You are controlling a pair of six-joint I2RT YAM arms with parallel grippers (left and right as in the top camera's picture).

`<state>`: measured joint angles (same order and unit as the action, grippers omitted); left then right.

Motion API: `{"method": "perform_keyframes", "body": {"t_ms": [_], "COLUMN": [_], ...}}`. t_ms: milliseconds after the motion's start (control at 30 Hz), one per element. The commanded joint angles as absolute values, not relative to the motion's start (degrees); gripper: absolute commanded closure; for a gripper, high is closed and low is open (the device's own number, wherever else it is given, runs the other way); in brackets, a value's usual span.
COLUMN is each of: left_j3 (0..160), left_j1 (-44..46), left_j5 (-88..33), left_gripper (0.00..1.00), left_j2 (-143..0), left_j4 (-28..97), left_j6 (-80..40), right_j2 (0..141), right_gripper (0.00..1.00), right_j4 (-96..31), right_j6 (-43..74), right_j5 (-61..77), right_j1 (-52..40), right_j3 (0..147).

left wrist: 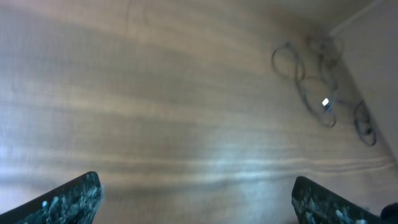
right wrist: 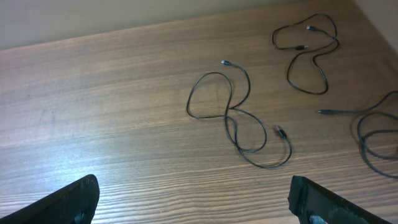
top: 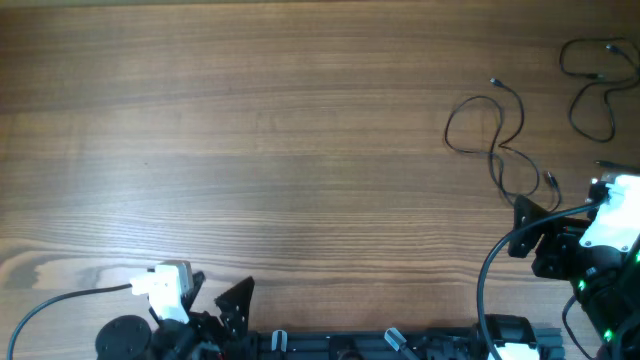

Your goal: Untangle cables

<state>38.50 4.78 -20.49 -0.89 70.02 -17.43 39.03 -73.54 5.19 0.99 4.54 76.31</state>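
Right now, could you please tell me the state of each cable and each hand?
Left hand, open, holding nothing.
Right hand, open, holding nothing.
Middle cable, lying loose, crossing itself.
Far cable, lying loose, curled, separate.
Right-edge cable, loose, partly out of view.

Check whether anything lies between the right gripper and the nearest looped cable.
Nothing visible does. In the right wrist view, only bare table separates the open right gripper from the nearest looped cable. The other two cables lie farther right, off that path.
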Motion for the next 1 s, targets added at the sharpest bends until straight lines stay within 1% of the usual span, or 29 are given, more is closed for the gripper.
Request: {"method": "perform_keyframes", "body": {"t_ms": [0,167,400,567,967], "left_j3": [38.5,38.5,38.0,32.0,10.6], "left_j1": [5.0,5.0,5.0,5.0,5.0], "left_j5": [-21.4,-20.0,-10.3,-9.5,-9.5], "left_gripper": [0.00,0.00,0.00,0.00,0.00], "left_j2": [-0.2,-0.2,-0.3,-0.3,-0.3], "left_j4": [64.3,57.2,52.0,44.3,14.0], "left_j6": [-17.3,-16.9,-16.9,-16.9,-16.9], "right_j2": [38.2,38.2,38.2,38.2,38.2], "right_gripper": [0.00,0.00,0.00,0.00,0.00], "right_j4": [-73.6,-73.6,-73.5,-73.5,-73.7], "right_j6": [6.1,6.1,6.2,6.2,6.1], "right_j5": [-0.3,-0.5,-3.7,-3.7,-4.1], "right_j1": [4.6,4.6,4.6,4.6,4.6], "right_j3": [76.4,76.4,76.4,76.4,76.4]}}
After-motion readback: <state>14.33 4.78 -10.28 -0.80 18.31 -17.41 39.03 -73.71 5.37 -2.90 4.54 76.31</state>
